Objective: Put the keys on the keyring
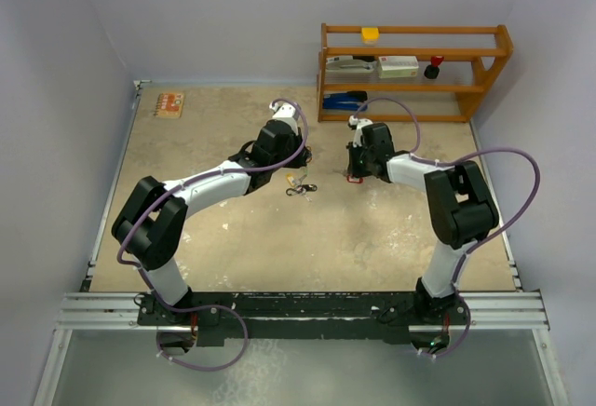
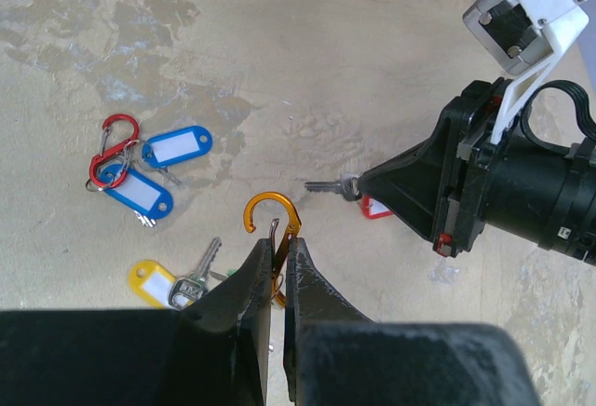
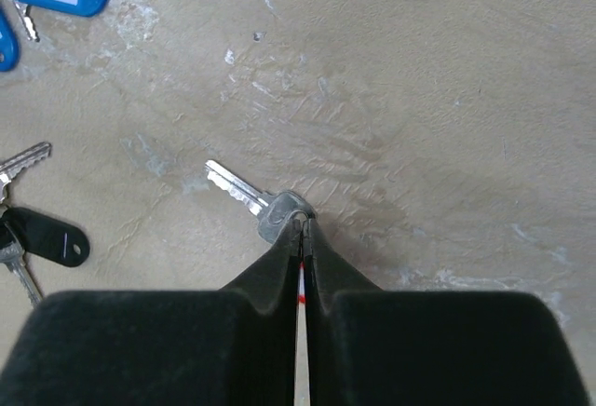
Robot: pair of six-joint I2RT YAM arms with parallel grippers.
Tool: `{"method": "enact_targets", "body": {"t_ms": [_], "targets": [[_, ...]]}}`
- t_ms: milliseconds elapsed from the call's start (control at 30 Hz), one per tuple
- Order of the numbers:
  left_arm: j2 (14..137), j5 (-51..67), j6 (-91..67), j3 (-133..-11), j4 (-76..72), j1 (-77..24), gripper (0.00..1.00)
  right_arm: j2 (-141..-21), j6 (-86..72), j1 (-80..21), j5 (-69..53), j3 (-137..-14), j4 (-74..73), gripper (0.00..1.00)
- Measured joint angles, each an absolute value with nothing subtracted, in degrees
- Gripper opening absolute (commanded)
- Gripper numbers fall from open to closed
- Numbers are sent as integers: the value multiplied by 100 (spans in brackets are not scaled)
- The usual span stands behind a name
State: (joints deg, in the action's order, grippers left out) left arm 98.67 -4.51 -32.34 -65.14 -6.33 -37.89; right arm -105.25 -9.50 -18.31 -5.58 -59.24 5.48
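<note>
My left gripper [image 2: 279, 250] is shut on an orange figure-8 clip [image 2: 273, 222], held upright with its top hook open; it also shows in the top view [image 1: 296, 179]. My right gripper [image 3: 303, 226] is shut on a silver key [image 3: 244, 196] with a red tag [image 2: 377, 209], holding it at the head just above the table. The key's blade [image 2: 324, 185] points left, well below the clip. Two blue-tagged keys [image 2: 154, 171] lie on a red clip [image 2: 112, 148] to the left. A yellow-tagged key [image 2: 154, 283] and a green-tagged key [image 2: 207, 263] lie near my left fingers.
A wooden shelf [image 1: 414, 71] with small items stands at the back right. A small orange object [image 1: 169, 104] lies at the back left. A dark tag [image 3: 51, 238] with keys lies left of my right gripper. Grey walls enclose the table.
</note>
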Motion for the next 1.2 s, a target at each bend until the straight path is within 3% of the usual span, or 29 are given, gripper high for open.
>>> {"method": "enact_targets", "body": {"t_ms": [1200], "targets": [[10047,-191,-3806,-6532,-862,-3789,0,-8383,-683,-1955,-1199,-5011,1068,0]]}}
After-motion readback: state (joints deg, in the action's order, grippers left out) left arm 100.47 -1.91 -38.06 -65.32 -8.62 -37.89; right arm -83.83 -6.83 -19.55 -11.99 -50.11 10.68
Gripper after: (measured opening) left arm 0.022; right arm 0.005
